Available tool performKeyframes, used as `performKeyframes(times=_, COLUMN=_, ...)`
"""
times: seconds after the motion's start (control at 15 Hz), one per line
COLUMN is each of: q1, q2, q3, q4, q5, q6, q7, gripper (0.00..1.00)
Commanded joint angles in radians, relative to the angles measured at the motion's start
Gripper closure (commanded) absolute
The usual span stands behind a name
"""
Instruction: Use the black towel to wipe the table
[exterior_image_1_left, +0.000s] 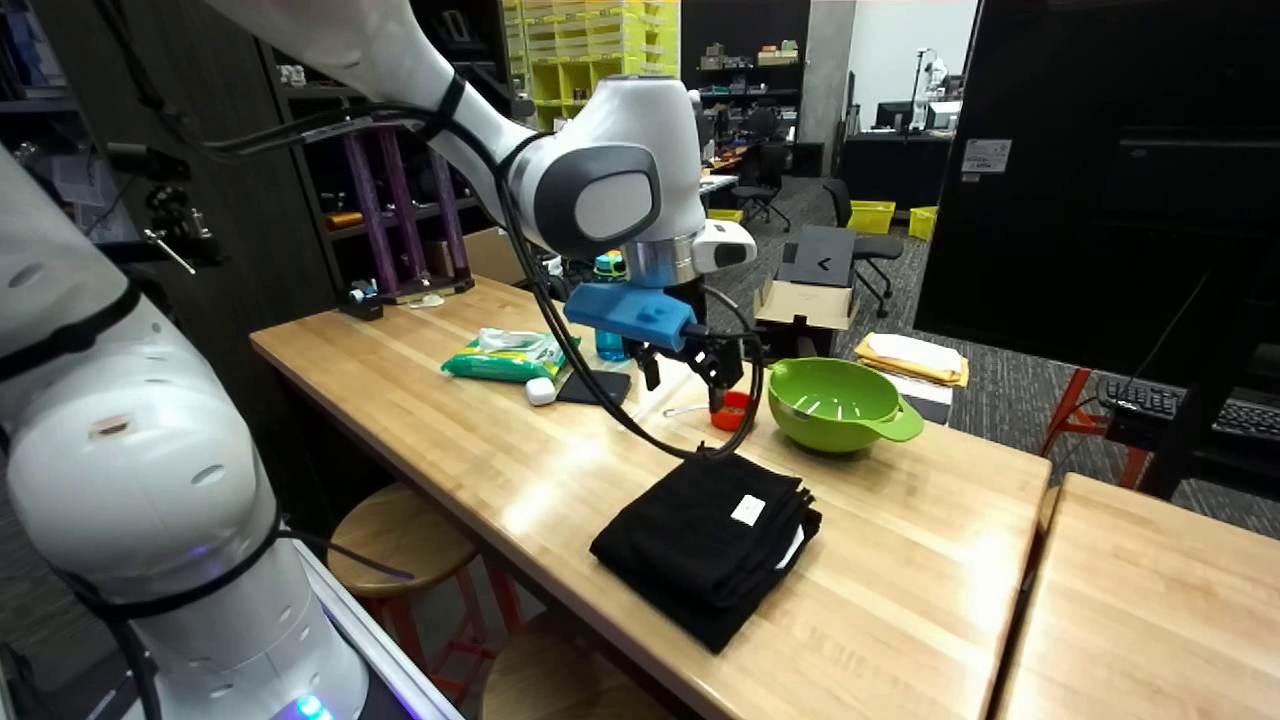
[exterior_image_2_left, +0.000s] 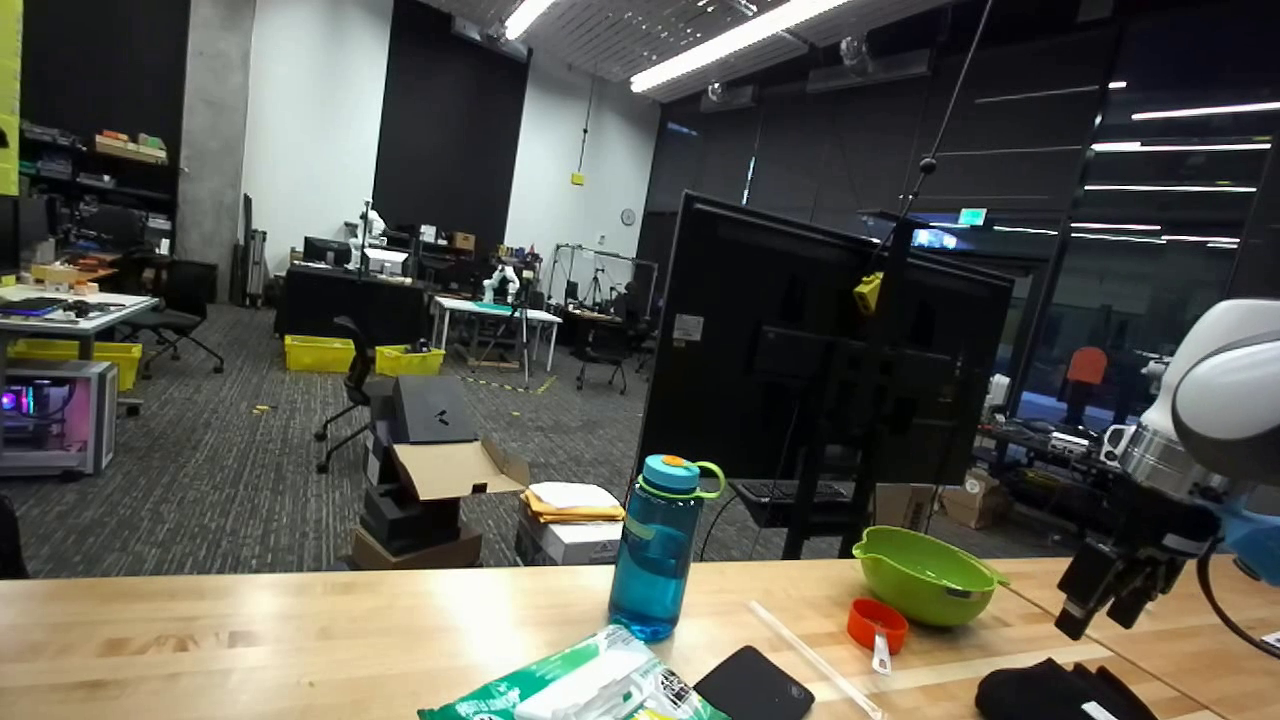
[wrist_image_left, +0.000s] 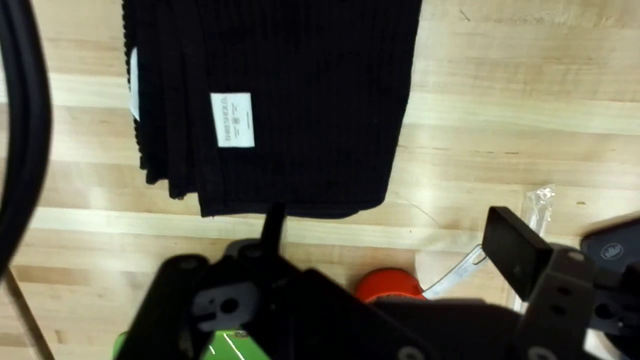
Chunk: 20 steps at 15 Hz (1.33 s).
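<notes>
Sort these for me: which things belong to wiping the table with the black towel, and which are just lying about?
Part of the job: black towel, folded and not gripped; table, under it; grasping tool, open.

Just lying about: green bowl, red measuring cup, blue bottle, green packet, dark square object, small white case.

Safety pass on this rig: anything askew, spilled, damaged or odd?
No spill or damage visible. Odd: a slack black cable loops lower than the pincer in an exterior view, its bottom seen against the black towel; contact unclear. It might snag.
</notes>
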Motion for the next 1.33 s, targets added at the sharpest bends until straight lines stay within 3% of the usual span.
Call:
performKeyframes(times=0.0, q1=-0.024, q2=-0.005, q3=-0.032, q4=-0.034, q5=0.032, q6=0.004, q7=-0.04, gripper=0.0)
performKeyframes(times=0.73, q1=-0.043, q2=0.074, q3=-0.152, q4=-0.059, q5=0.139, q6=0.072, q7=-0.259, gripper=0.0)
performKeyframes(times=1.27, q1=-0.031, q2=0.202, q3=-0.147, q4=-0.033, q5=0.245, q6=0.186, q7=-0.458, gripper=0.0)
